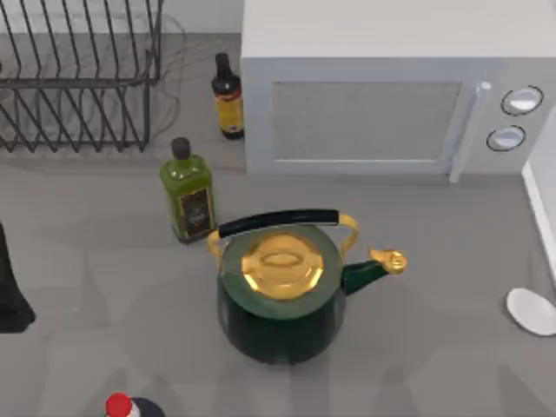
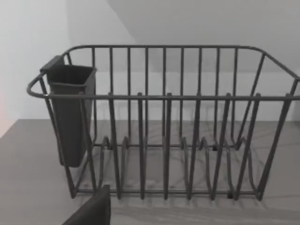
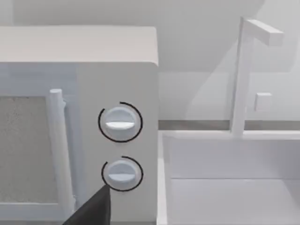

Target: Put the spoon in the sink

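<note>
One small, smooth, pale-grey oval spoon bowl (image 1: 532, 311) lies flat on the grey tabletop (image 1: 104, 278) at the far right edge of the top view, only partly seen; its long axis seems to run slantwise from upper left toward lower right, but the handle is out of sight, so which way the spoon points cannot be told. It sits just beside the white rim of the sink (image 1: 540, 204), well apart from the dark green kettle (image 1: 278, 317) with a gold lid and black handle at the table's middle, whose gold-tipped spout points right. Behind the kettle stands a white microwave oven (image 1: 365, 95) with two round knobs. Left of it are a dark brown sauce bottle (image 1: 228, 100) with a yellow-and-red label and a green oil bottle (image 1: 188, 193) with a dark label; no writing on either is legible. A dark wire dish rack (image 1: 78, 78) fills the upper left corner, with a dark cutlery cup (image 2: 69, 112) on its side in the left wrist view. A red-capped bottle (image 1: 122, 407) shows at the bottom edge. The right wrist view faces the microwave knobs and the white sink basin (image 3: 229, 187) with its white faucet (image 3: 246, 70). A dark part of the left arm (image 1: 10, 295) rests at the left edge. Whether either gripper is released or clenched cannot be told.
</note>
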You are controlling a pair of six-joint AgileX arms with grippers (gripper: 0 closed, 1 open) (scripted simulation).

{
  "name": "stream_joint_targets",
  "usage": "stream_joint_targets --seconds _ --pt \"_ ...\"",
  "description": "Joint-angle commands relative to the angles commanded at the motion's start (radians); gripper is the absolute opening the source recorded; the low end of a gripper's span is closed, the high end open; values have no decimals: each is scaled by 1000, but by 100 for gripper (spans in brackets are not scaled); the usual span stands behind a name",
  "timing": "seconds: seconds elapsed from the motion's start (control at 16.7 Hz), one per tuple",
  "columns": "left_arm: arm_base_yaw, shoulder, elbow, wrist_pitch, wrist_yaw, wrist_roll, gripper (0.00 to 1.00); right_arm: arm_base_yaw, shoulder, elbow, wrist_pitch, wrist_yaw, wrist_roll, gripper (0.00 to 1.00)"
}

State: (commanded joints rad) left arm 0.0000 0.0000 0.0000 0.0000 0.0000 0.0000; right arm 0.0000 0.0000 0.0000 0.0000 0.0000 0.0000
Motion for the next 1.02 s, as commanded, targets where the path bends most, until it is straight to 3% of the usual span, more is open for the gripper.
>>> stream_joint_targets --seconds 0.42,1.02 --pt "0 0 0 0 0 0 100 -7 163 131 -147 3 -126 100" --pt "0 0 0 0 0 0 100 -28 1016 626 -777 2 -621 100"
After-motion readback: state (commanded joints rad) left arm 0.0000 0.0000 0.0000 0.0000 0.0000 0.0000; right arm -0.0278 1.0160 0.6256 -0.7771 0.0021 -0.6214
